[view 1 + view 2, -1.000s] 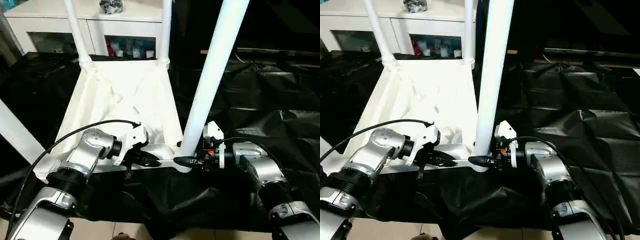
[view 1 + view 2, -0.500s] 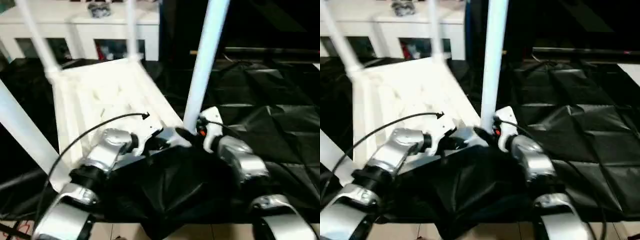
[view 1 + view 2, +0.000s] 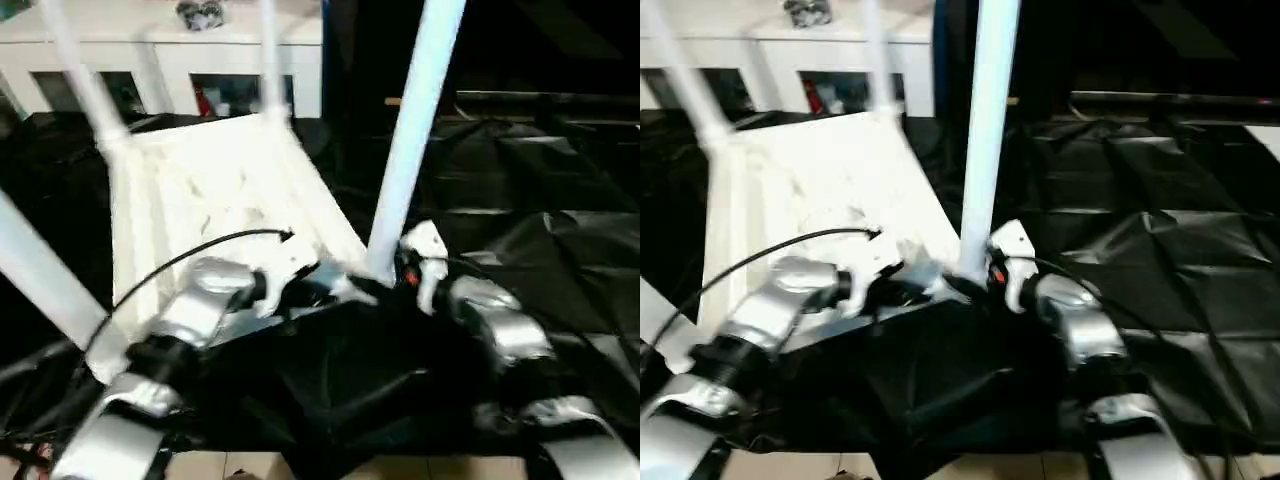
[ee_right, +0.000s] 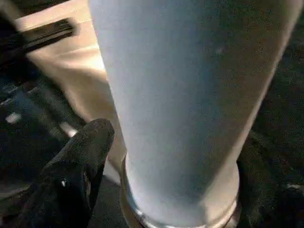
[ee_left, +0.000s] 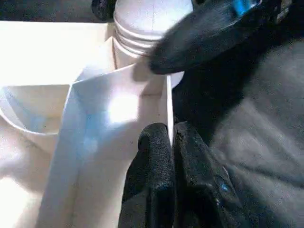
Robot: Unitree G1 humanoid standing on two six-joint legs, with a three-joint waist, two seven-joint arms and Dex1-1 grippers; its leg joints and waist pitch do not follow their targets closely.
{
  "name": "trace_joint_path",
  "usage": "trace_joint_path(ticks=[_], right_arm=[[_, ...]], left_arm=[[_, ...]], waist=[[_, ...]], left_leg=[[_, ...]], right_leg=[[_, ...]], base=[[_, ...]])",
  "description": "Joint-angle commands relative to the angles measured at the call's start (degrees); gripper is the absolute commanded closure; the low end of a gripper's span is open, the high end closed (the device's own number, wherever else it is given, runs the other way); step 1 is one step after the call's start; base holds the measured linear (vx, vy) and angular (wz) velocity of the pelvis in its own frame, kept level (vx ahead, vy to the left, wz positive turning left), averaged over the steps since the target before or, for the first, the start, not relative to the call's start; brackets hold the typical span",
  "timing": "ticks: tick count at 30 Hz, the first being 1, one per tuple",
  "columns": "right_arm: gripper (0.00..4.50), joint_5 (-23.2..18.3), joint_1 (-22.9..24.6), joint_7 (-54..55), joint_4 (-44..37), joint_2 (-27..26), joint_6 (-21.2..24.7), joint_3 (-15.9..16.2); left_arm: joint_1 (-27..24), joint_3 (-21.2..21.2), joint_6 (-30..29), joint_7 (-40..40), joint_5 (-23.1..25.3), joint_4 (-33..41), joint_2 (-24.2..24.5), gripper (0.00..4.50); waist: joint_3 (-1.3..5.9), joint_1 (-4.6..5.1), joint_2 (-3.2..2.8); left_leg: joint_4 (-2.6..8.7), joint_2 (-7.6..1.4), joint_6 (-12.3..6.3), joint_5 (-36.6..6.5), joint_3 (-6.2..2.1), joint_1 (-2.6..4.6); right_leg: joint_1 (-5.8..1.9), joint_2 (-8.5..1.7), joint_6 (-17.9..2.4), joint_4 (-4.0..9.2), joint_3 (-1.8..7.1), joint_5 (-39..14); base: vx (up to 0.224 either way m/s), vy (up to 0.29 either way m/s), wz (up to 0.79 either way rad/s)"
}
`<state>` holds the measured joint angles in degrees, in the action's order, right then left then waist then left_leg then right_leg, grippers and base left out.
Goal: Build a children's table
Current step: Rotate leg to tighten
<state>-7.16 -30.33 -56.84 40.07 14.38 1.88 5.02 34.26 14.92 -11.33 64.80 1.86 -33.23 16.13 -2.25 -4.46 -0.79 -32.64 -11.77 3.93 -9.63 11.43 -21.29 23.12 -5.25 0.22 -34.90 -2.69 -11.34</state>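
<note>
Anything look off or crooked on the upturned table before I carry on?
Nothing is broken or spilled. The table top sits skewed across the black sheet rather than square to it. The near leg leans slightly instead of standing plumb in its corner socket. The left claw pinches the top's rim beside it.

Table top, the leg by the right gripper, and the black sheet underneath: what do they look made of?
Table top: white moulded plastic, ribbed, slightly glossy. Leg: smooth white tube, likely plastic, ridged at its socket end. Black sheet: thin creased film, shiny, probably plastic.
</note>
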Motion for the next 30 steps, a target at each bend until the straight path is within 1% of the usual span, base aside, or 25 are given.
trace_joint_path(ticks=[1, 2, 3, 4, 5, 6, 7, 8, 9, 10, 11, 13, 15, 17, 18, 19, 21, 22, 24, 26, 27, 29, 30], right_arm=[[0.68, -0.9, 0.9, -5.5, -1.1, 0.3, 0.5, 2.0], [0.68, -1.0, 0.8, -6.1, -1.1, 0.5, 0.5, 2.0], [0.68, -1.3, 0.8, -7.8, -1.2, 1.1, 0.8, 2.3], [0.68, -1.6, 0.9, -9.4, -1.5, 1.6, 1.2, 2.5], [0.68, -2.0, 1.1, -11.4, -2.0, 2.3, 1.9, 3.0], [0.68, -2.3, 1.3, -13.3, -2.3, 2.9, 2.3, 3.4], [0.68, -2.3, 1.3, -13.9, -2.4, 3.0, 2.5, 3.6], [0.68, -2.7, 1.5, -16.3, -2.9, 3.6, 3.6, 4.2], [0.83, -2.9, 1.6, -17.6, -3.3, 3.9, 4.4, 4.7], [0.83, -2.9, 1.6, -18.1, -3.3, 4.0, 4.7, 4.9], [0.93, -2.9, 1.6, -19.2, -3.5, 4.2, 5.4, 5.2], [1.03, -2.5, 1.6, -19.4, -3.1, 4.1, 4.9, 5.4], [1.29, -2.5, 1.5, -19.1, -2.8, 3.8, 4.6, 5.4], [1.42, -3.0, 1.4, -19.1, -2.8, 3.6, 5.3, 5.2], [1.48, -3.4, 1.5, -19.4, -3.1, 3.5, 5.7, 5.1], [1.59, -3.5, 1.7, -19.5, -3.4, 3.6, 5.9, 5.1], [1.75, -3.7, 2.1, -19.6, -4.2, 3.7, 6.4, 5.2], [1.78, -3.8, 2.4, -19.7, -4.5, 3.7, 6.7, 5.2], [1.82, -3.8, 2.7, -19.7, -4.7, 3.7, 6.8, 5.2], [1.84, -3.7, 3.1, -17.4, -4.7, 3.1, 6.6, 4.6], [1.84, -3.7, 3.1, -16.8, -4.6, 2.9, 6.6, 4.4], [1.85, -2.3, 2.5, -9.2, -2.2, 0.9, 5.4, 2.8], [1.85, -2.1, 2.4, -7.9, -1.8, 0.6, 5.1, 2.6]], left_arm=[[0.1, 0.8, 2.4, 4.1, -2.8, 1.9, -0.6, 4.5], [0.1, 0.8, 2.6, 4.6, -3.0, 1.8, -0.5, 4.5], [0.0, 0.7, 2.6, 5.8, -3.3, 1.8, -0.1, 4.5], [0.1, 0.6, 2.7, 6.6, -3.6, 1.7, 0.3, 4.5], [0.1, 0.5, 3.0, 7.8, -3.9, 1.5, 0.7, 4.5], [0.1, 0.5, 3.3, 9.0, -4.2, 1.1, 1.1, 4.5], [0.2, 0.5, 3.4, 9.3, -4.2, 1.0, 1.2, 4.5], [0.4, 0.5, 3.9, 10.6, -4.4, 0.1, 1.7, 4.5], [0.6, 0.5, 4.1, 11.3, -4.5, -0.5, 2.0, 4.5], [0.7, 0.5, 4.3, 11.5, -4.5, -0.7, 2.1, 4.5], [0.9, 0.5, 4.6, 11.8, -4.4, -1.4, 2.3, 4.5], [1.2, 0.4, 4.9, 12.0, -4.3, -2.0, 2.3, 4.5], [1.3, 0.4, 5.0, 12.1, -4.2, -2.3, 2.4, 4.5], [1.4, 0.4, 5.0, 12.2, -4.1, -2.3, 2.4, 4.5], [1.3, 0.4, 5.1, 12.3, -4.1, -2.3, 2.4, 4.5], [1.2, 0.4, 5.2, 12.5, -4.1, -2.3, 2.4, 4.5], [1.1, 0.4, 5.5, 12.7, -4.1, -2.4, 2.4, 4.5], [1.1, 0.4, 5.5, 12.7, -4.1, -2.3, 2.3, 4.5], [1.1, 0.3, 5.6, 12.5, -4.0, -2.4, 2.2, 4.5], [1.2, 0.0, 5.4, 11.2, -3.9, -2.5, 1.8, 4.5], [1.2, -0.1, 5.3, 10.8, -3.8, -2.5, 1.7, 4.5], [1.6, -1.1, 4.6, 6.8, -3.4, -3.0, 0.5, 4.5], [1.6, -1.2, 4.5, 6.1, -3.3, -3.1, 0.2, 4.5]], waist=[[3.27, -0.24, 0.48], [3.25, -0.4, 0.46], [3.21, -0.66, 0.64], [3.17, -0.84, 0.68], [3.2, -0.91, 0.63], [3.17, -0.98, 0.9], [3.16, -1.11, 0.77], [3.11, -1.12, 0.77], [3.13, -1.25, 0.89], [3.11, -1.32, 0.86], [3.15, -1.43, 0.92], [3.1, -1.57, 0.92], [3.09, -1.68, 0.86], [3.14, -1.71, 0.92], [3.18, -1.76, 0.65], [3.23, -1.74, 0.79], [3.25, -1.82, 0.82], [3.26, -1.86, 0.7], [3.23, -1.88, 0.75], [3.2, -1.89, 0.6], [3.18, -1.86, 0.67], [3.08, -1.74, 0.48], [2.99, -1.48, 0.62]], left_leg=[[3.1, -1.42, -4.66, -11.7, -0.37, 0.54], [3.11, -1.49, -4.71, -11.6, -0.38, 0.57], [3.17, -1.51, -4.66, -11.5, -0.38, 0.62], [3.19, -1.53, -4.49, -11.8, -0.35, 0.71], [3.22, -1.61, -4.34, -11.9, -0.39, 0.74], [3.2, -1.59, -4.27, -12.1, -0.32, 0.79], [3.23, -1.63, -4.21, -11.9, -0.37, 0.71], [3.25, -1.58, -4.17, -12.0, -0.38, 0.66], [3.22, -1.57, -4.13, -12.2, -0.38, 0.7], [3.24, -1.57, -4.12, -12.1, -0.39, 0.68], [3.24, -1.59, -4.07, -11.8, -0.41, 0.73], [3.25, -1.62, -3.78, -11.7, -0.39, 0.73], [3.28, -1.59, -3.32, -12.0, -0.41, 0.75], [3.29, -1.62, -3.11, -11.9, -0.43, 0.77], [3.26, -1.6, -3.15, -11.7, -0.44, 0.84], [3.2, -1.57, -3.25, -11.3, -0.39, 0.79], [3.18, -1.56, -3.41, -10.9, -0.42, 0.73], [3.17, -1.59, -3.43, -11.1, -0.42, 0.82], [3.18, -1.58, -3.37, -11.4, -0.41, 0.81], [3.22, -1.56, -3.15, -11.7, -0.41, 0.82], [3.29, -1.58, -2.89, -12.1, -0.44, 0.85], [3.4, -1.59, -2.38, -12.5, -0.47, 0.82], [3.54, -1.48, -1.64, -13.5, -0.57, 0.8]], right_leg=[[-2.71, -2.28, -14.3, 3.95, 1.71, -5.5], [-2.66, -2.31, -14.3, 3.89, 1.71, -5.3], [-2.64, -2.39, -14.5, 3.85, 1.68, -5.7], [-2.56, -2.4, -14.6, 3.9, 1.7, -6.6], [-2.58, -2.43, -14.5, 3.86, 1.7, -6.8], [-2.55, -2.36, -14.6, 3.91, 1.7, -7.0], [-2.59, -2.46, -14.6, 3.82, 1.75, -6.9], [-2.57, -2.43, -14.5, 3.87, 1.73, -7.2], [-2.61, -2.5, -14.3, 3.89, 1.73, -7.6], [-2.61, -2.53, -14.3, 3.9, 1.75, -7.7], [-2.59, -2.51, -14.2, 3.82, 1.76, -7.4], [-2.52, -2.63, -14.2, 3.84, 1.79, -7.6], [-2.53, -2.69, -14.0, 3.91, 1.8, -8.5], [-2.55, -2.68, -13.9, 3.87, 1.81, -8.4], [-2.51, -2.64, -14.0, 3.81, 1.8, -7.9], [-2.58, -2.56, -14.2, 3.73, 1.79, -7.0], [-2.63, -2.56, -14.3, 3.63, 1.74, -6.2], [-2.59, -2.59, -14.3, 3.66, 1.73, -6.3], [-2.6, -2.6, -14.3, 3.72, 1.76, -6.7], [-2.56, -2.6, -14.2, 3.81, 1.76, -7.3], [-2.55, -2.61, -14.1, 3.86, 1.75, -7.8], [-2.49, -2.64, -13.8, 3.94, 1.8, -8.7], [-2.54, -2.71, -13.3, 4.11, 1.78, -10.5]], base=[[0.0, 0.0, 0.0], [0.0, 0.0, 0.0], [0.0, 0.0, 0.0], [0.0, 0.0, 0.0], [0.0, 0.0, 0.0], [0.0, 0.0, 0.0], [0.0, 0.0, 0.0], [0.0, 0.0, 0.0], [0.0, 0.0, 0.0], [0.0, 0.0, 0.0], [0.0, 0.0, 0.0], [0.0, 0.0, 0.0], [0.0, 0.0, 0.0], [0.0, 0.0, 0.0], [0.0, 0.0, 0.0], [0.0, 0.0, 0.0], [0.0, 0.0, 0.0], [0.0, 0.0, 0.0], [0.0, 0.0, 0.0], [0.0, 0.0, 0.0], [0.0, 0.0, 0.0], [0.0, 0.0, 0.0], [0.0, 0.0, 0.0]])
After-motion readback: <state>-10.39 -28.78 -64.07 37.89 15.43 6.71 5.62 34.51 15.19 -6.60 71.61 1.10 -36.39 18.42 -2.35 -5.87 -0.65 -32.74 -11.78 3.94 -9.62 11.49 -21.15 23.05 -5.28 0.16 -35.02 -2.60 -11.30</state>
